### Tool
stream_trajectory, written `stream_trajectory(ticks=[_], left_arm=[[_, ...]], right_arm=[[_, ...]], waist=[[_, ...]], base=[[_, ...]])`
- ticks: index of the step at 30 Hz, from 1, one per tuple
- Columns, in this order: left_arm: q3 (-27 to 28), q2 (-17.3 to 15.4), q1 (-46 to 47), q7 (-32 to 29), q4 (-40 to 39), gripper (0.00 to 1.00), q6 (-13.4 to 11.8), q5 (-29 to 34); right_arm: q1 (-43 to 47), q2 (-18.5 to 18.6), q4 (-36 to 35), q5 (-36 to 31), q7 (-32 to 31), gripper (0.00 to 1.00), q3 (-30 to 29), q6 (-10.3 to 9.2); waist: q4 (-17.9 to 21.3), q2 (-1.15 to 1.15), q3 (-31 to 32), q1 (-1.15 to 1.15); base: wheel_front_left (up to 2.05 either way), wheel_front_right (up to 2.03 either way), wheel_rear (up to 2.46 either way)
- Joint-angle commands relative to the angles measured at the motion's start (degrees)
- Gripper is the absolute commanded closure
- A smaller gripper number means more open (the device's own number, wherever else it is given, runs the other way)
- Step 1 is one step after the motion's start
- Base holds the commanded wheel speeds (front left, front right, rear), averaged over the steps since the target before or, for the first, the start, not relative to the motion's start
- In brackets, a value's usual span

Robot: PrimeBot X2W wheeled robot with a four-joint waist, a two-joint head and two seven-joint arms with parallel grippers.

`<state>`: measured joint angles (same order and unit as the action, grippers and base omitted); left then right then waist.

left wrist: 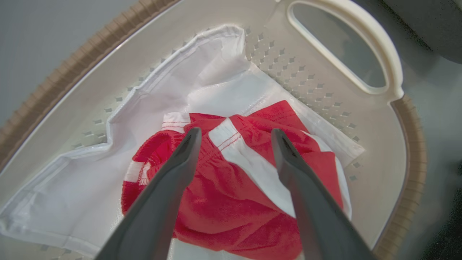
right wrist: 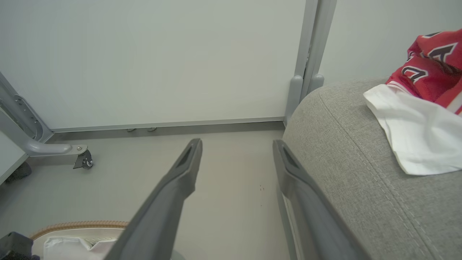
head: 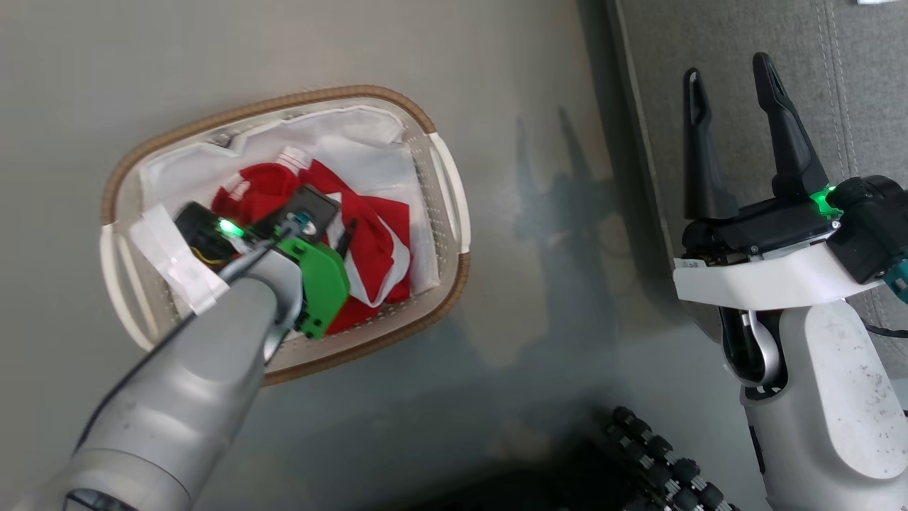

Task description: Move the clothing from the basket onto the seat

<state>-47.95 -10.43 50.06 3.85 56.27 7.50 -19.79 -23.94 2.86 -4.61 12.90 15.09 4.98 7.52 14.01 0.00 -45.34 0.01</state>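
Shorts (left wrist: 231,206) lie bunched in the basket (left wrist: 317,65) straight beneath the left gripper (left wrist: 235,133), its jaws wide astride the white stripe; the right gripper (head: 727,67), wide too, hangs by the seat (head: 865,106).

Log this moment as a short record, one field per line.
left gripper: open, above the shorts inside the basket
right gripper: open, empty, near the seat's edge
shorts: in the basket, on the white sheet
jersey: on the seat, against a white cloth
remaining: the shorts
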Motion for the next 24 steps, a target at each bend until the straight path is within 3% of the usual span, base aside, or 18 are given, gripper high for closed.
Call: stream_trajectory(ticks=[1,14,15,16,18,19,24], left_arm=[[-0.1,-1.0,2.0,-0.5,1.0,0.00,-0.1,-0.5],[-8.0,-3.9,6.7,-9.8,4.2,0.00,-0.1,-5.3],[-9.1,-4.3,6.7,-10.6,3.8,0.15,-0.1,-6.0],[-9.8,-4.7,6.8,-11.2,3.5,0.45,-0.1,-6.6],[-11.6,-5.2,6.7,-12.7,2.7,0.92,-0.1,-7.6],[-12.6,-5.5,6.6,-13.5,2.2,1.00,-0.1,-8.2],[-15.8,-6.7,7.0,-14.9,0.2,1.00,-0.1,-11.1]], right_arm=[[-0.6,0.1,-0.4,0.6,0.1,0.00,0.3,-0.06],[-1.1,0.1,-0.4,2.2,0.1,0.00,0.9,-0.06],[-1.1,0.1,-0.3,2.3,0.1,0.00,0.9,-0.06],[-1.1,0.1,-0.2,2.3,0.1,0.00,0.8,-0.06],[-1.2,0.1,-0.1,2.5,0.1,0.00,0.9,-0.06],[-1.3,0.1,-0.1,2.7,0.1,0.00,0.9,-0.06],[-1.4,0.1,0.2,2.6,0.1,0.00,0.9,-0.06]], waist=[[3.8,0.00,-3.9,-0.01],[5.0,0.00,-5.7,-0.01],[4.9,0.00,-5.7,-0.01],[4.9,0.00,-5.6,-0.01],[4.7,0.00,-5.5,-0.01],[4.6,0.00,-5.4,-0.01],[4.1,0.00,-5.2,-0.01]], base=[[0.00,0.00,0.00],[0.00,0.00,0.00],[0.00,0.00,0.00],[0.00,0.00,0.00],[0.00,0.00,0.00],[0.00,0.00,0.00],[0.00,0.00,0.00]])
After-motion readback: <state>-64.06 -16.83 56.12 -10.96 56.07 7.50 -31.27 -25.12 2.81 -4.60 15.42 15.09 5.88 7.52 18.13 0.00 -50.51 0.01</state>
